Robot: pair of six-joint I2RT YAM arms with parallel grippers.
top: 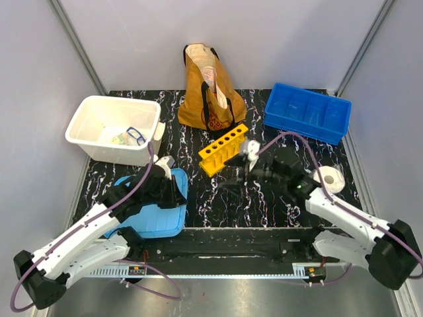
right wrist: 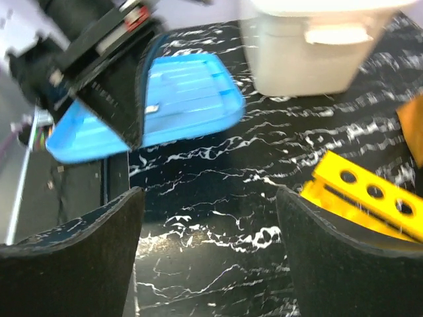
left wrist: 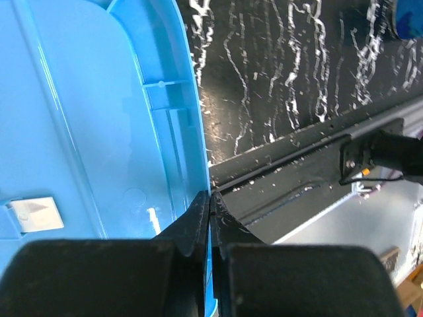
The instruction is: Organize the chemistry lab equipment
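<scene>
Pinching the light-blue lid [left wrist: 79,132] by its right rim, left claw [left wrist: 210,201] sat clenched; right claw [right wrist: 210,218] hung released near yellow test-tube rack [right wrist: 362,198]. Lid wanted a level lift.

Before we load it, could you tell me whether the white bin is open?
Open: white bin shows its inside; the blue lid lies apart.

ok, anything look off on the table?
Two things: the yellow rack sits diagonal mid-table, and the light blue lid lies at the near edge, its rim pinched by the left gripper.
</scene>
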